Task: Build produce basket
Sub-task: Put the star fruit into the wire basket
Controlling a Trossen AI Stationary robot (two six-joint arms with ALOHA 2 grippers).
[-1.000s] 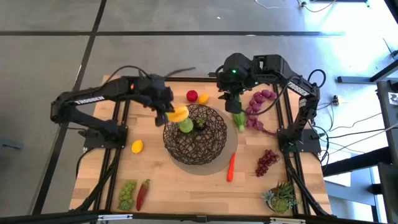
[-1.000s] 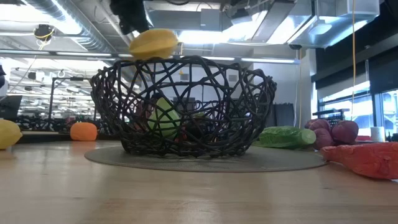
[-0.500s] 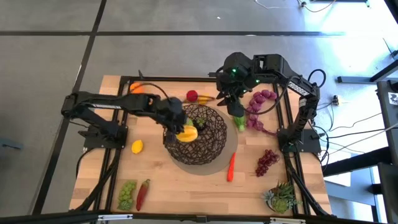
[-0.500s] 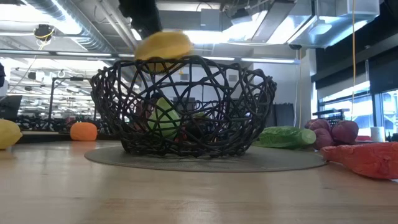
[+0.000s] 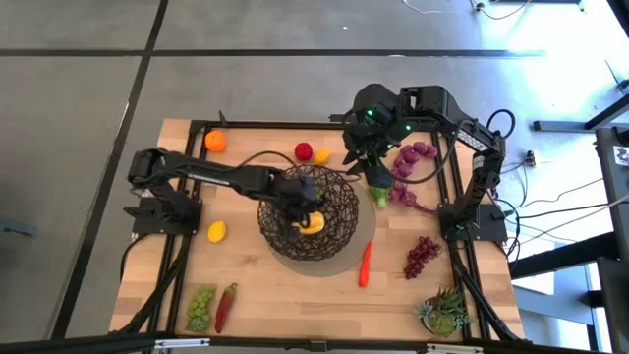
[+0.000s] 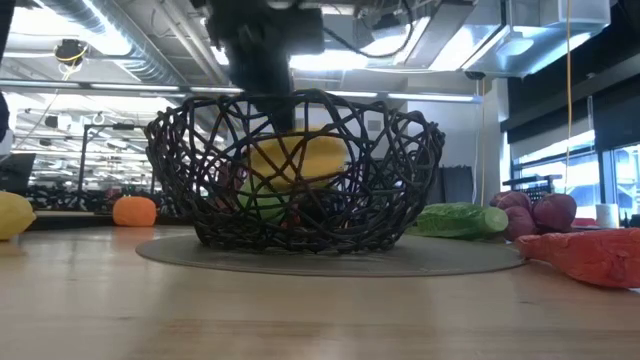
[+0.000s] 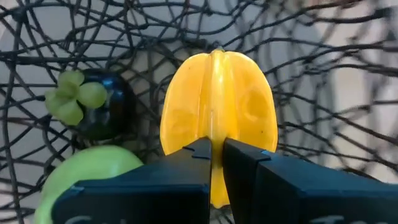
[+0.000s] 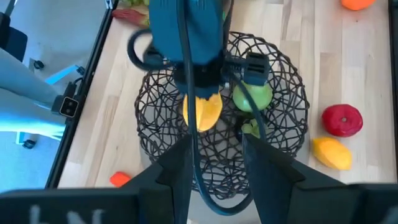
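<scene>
The basket [image 5: 332, 234] is a dark wire-mesh bowl on a grey round mat at mid-table; it also shows in the low view [image 6: 400, 160]. My left gripper [image 5: 300, 204] reaches down into it, shut on a yellow ridged fruit [image 5: 313, 222] [image 6: 297, 162]. A green apple [image 7: 93, 177] and a dark fruit with green leaves [image 7: 99, 106] lie on the basket's floor. My right gripper [image 5: 367, 163] hovers open at the basket's far right, over a green leafy stalk [image 5: 377, 191] lying on the table, touching nothing. My left gripper pinches the yellow fruit by one raised ridge [image 7: 216, 138], between its two fingers [image 7: 186, 163]. It comes from above, slanting in from the table's left. The fruit sits just below the rim inside the basket, above the green apple; whether it rests on anything I cannot tell.
Around the basket lie an orange [image 5: 215, 142], red apple [image 5: 305, 151], mango [image 5: 322, 155], lemon [image 5: 217, 231], green grapes [image 5: 201, 305], red chilli [image 5: 226, 307], carrot [image 5: 366, 264] and purple grapes [image 5: 423, 256]. A spiky succulent [image 5: 444, 313] stands at the near right corner.
My left gripper has carried the yellow fruit from above the basket's far-left rim toward the table's right and near side, then down into the basket. It has stayed shut on the fruit throughout. The fruit now sits below the rim.
</scene>
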